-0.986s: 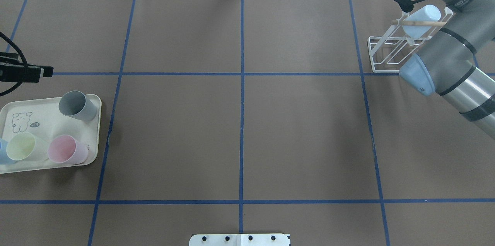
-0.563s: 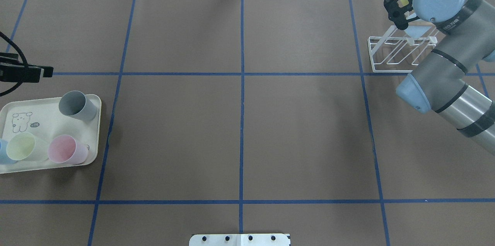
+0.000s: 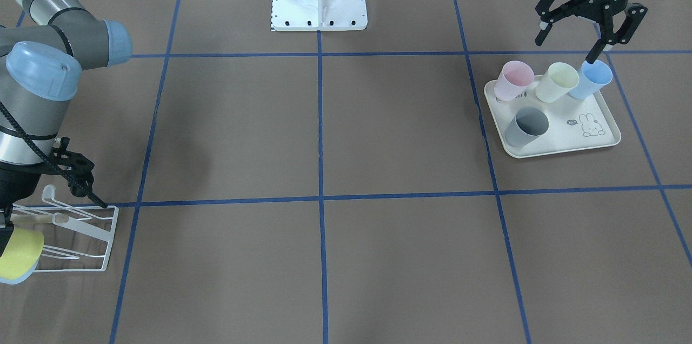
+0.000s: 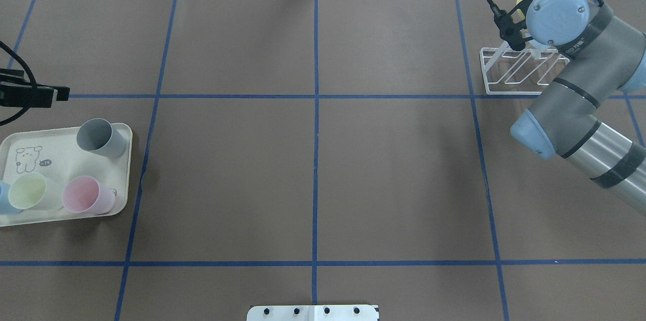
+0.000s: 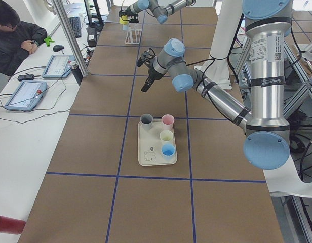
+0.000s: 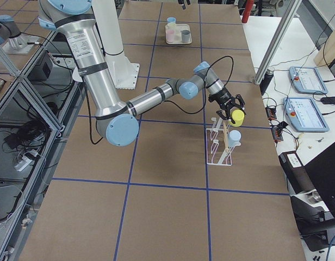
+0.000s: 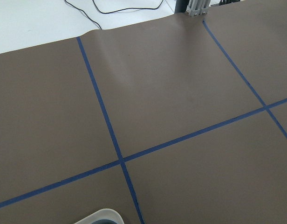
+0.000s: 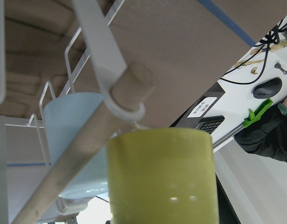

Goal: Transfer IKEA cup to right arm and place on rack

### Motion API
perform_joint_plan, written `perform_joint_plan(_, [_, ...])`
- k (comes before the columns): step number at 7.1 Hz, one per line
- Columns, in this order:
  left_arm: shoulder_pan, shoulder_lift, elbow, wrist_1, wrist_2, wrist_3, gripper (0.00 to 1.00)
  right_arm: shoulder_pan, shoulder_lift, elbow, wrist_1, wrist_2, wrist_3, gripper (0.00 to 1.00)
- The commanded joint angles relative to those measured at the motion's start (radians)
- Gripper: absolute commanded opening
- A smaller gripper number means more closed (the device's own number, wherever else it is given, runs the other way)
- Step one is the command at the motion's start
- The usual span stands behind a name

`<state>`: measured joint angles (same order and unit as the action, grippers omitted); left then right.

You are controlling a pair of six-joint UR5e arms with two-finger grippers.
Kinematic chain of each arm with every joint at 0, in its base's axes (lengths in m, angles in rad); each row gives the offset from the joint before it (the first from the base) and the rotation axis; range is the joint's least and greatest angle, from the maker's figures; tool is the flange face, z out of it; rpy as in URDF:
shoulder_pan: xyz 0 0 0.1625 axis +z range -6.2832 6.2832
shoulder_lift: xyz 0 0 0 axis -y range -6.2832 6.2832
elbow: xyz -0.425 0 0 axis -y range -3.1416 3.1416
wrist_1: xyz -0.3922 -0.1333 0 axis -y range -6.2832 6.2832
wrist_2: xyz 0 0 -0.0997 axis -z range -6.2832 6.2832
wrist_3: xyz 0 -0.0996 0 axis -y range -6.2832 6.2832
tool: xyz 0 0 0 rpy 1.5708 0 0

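Note:
My right gripper (image 6: 233, 111) is shut on a yellow IKEA cup (image 6: 237, 117) and holds it just above the far end of the white wire rack (image 6: 218, 148). The right wrist view shows the yellow cup (image 8: 160, 179) close against the rack's wooden rod (image 8: 87, 154). A light-blue cup (image 8: 71, 133) hangs on the rack behind the rod; it also shows in the exterior right view (image 6: 234, 136). In the front-facing view the yellow cup (image 3: 19, 255) is beside the rack (image 3: 81, 236). My left gripper (image 3: 592, 35) is open and empty above the tray.
A cream rabbit-printed tray (image 3: 594, 141) at my left holds a pink cup (image 3: 513, 79), a pale-yellow cup (image 3: 557, 81), a blue cup (image 3: 593, 78) and a grey cup (image 3: 527, 126). In the overhead view my right arm's wrist (image 4: 555, 13) covers part of the rack (image 4: 507, 76).
My right arm has swung over the rack with the yellow cup, and its wrist now hides the light-blue cup from overhead. The left arm has not moved.

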<state>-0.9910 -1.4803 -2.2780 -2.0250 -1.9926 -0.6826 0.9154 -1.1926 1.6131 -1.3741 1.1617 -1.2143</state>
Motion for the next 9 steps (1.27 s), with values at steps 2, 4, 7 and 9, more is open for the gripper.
perform_joint_plan(2, [0.000, 0.000, 0.000, 0.000, 0.000, -0.002, 1.00, -0.032, 0.001, -0.027, 0.000, -0.026, 0.003, 0.33])
perform_joint_plan(4, [0.000, 0.000, 0.005, -0.001, 0.000, -0.002, 1.00, -0.052, 0.002, -0.032, 0.000, -0.057, 0.003, 0.49])
perform_joint_plan(7, [0.000, 0.000, 0.005, 0.000, 0.000, -0.002, 1.00, -0.052, 0.007, -0.032, 0.001, -0.056, 0.002, 0.99])
perform_joint_plan(9, [0.000, 0.000, 0.006, 0.000, 0.000, -0.002, 1.00, -0.052, 0.024, 0.011, 0.003, -0.050, 0.007, 0.99])
